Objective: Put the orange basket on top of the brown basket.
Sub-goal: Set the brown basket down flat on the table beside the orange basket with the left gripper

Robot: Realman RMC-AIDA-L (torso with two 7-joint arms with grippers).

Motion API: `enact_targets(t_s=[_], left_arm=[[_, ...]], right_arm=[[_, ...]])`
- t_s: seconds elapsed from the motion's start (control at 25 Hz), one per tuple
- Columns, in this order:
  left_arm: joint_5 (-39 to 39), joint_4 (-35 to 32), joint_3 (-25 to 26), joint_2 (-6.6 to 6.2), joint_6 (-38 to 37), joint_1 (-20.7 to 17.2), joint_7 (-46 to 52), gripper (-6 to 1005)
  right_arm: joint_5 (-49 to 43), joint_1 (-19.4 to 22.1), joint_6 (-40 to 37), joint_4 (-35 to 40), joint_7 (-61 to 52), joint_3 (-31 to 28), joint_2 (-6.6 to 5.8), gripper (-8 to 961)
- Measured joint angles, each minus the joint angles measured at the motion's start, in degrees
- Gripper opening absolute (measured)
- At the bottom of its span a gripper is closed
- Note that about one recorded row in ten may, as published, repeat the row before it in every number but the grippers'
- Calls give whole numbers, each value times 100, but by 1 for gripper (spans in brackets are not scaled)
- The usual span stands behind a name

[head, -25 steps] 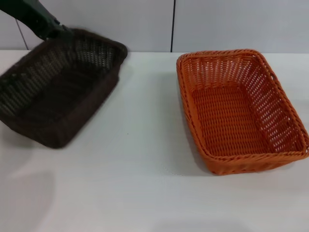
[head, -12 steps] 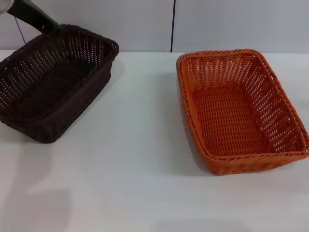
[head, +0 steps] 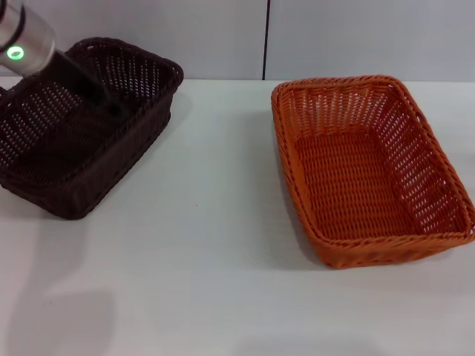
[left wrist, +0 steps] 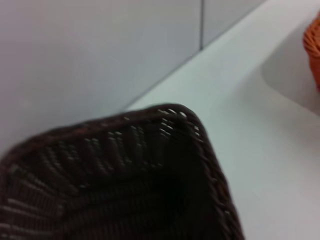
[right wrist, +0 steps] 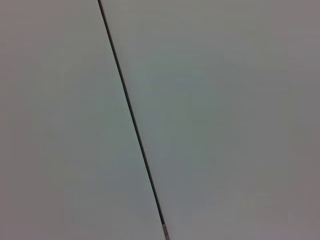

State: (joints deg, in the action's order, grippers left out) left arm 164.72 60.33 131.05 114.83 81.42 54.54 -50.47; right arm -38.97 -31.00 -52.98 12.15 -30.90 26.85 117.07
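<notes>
The brown basket [head: 82,126] rests flat on the white table at the far left. My left arm comes in from the top left with a silver wrist and a green light. Its dark left gripper [head: 110,102] is above the brown basket near its far right corner. The left wrist view shows that corner of the brown basket [left wrist: 125,185] close up. The orange basket [head: 371,167] stands empty on the table at the right, apart from the brown one; a sliver of it shows in the left wrist view [left wrist: 314,47]. My right gripper is out of view.
The white table [head: 223,245] runs between and in front of the two baskets. A grey panelled wall [head: 334,37] with a dark vertical seam stands right behind the table. The right wrist view shows only this wall [right wrist: 225,100].
The brown basket was tilted and in motion one second ago and now lies flat on the table. My left arm has come lower and forward over it. The orange basket has not moved.
</notes>
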Motion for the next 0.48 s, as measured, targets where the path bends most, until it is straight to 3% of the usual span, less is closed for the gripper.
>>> enact_targets(t_s=[0.24,0.4,0.48], left_arm=[[32,-346,-49,59,3,15,174,566],[35,-572,-51,28,-65,32,306,798],[38,-743,-53,26,-179,35,347,824]], right_arm=[[-4,-14,-2,3,4,25,-7,717],[-12,-18,-2,-3,10,26,-9,717],[-15,-19,-2,-3,22,25,-10,717]])
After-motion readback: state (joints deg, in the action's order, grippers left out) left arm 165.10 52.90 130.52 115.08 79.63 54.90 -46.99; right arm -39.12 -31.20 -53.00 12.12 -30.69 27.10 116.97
